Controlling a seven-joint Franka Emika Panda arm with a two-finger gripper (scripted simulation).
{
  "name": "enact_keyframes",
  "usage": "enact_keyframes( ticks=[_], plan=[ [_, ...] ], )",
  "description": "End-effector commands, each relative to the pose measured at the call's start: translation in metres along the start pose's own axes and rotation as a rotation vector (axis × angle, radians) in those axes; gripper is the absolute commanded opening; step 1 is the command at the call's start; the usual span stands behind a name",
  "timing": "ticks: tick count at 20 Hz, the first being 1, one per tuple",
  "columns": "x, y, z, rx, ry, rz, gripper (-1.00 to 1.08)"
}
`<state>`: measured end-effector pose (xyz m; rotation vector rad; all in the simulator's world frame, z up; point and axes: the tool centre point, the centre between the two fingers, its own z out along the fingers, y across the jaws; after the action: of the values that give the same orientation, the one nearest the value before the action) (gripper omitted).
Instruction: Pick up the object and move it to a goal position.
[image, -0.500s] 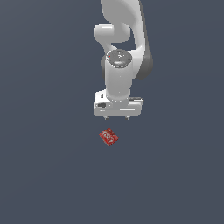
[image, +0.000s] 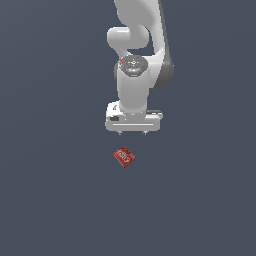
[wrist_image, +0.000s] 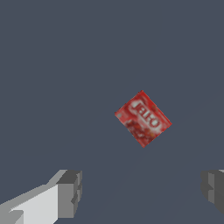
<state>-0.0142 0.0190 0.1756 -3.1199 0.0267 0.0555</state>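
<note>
I see the arm (image: 135, 75) reaching down into the middle of the exterior view, its white hand (image: 133, 133) pointing straight down at the dark grey table (image: 50, 200). The hand holds nothing. In the wrist view its two grey fingers (wrist_image: 70, 192) stand wide apart, one at each side of the picture, with only bare table between them, so the hand is spread.

The box (image: 124, 156) lies flat on the table, just nearer to me than the hand in the exterior view and a little toward that view's left of the hand's centre. It is clear of the fingers and not touched by them. Its edges are turned at an angle to the hand, so that it sits like a diamond. In the wrist view the box (wrist_image: 143, 118) shows its red top with white lettering that reads JELL-O, and it lies outside the gap between the fingers, about midway between them from side to side.
</note>
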Motion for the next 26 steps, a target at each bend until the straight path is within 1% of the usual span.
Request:
enact_keyframes(
  ticks=[1, 8, 14, 20, 26],
  plan=[
    [-0.001, 0.000, -0.001, 0.002, -0.004, 0.007, 1.00],
    [-0.001, 0.001, 0.000, 0.002, -0.003, 0.003, 1.00],
    [0.002, 0.004, 0.007, -0.002, -0.001, -0.044, 1.00],
    [0.008, 0.009, 0.021, -0.010, 0.003, -0.137, 1.00],
    [0.015, 0.017, 0.042, -0.019, 0.009, -0.278, 1.00]
  ],
)
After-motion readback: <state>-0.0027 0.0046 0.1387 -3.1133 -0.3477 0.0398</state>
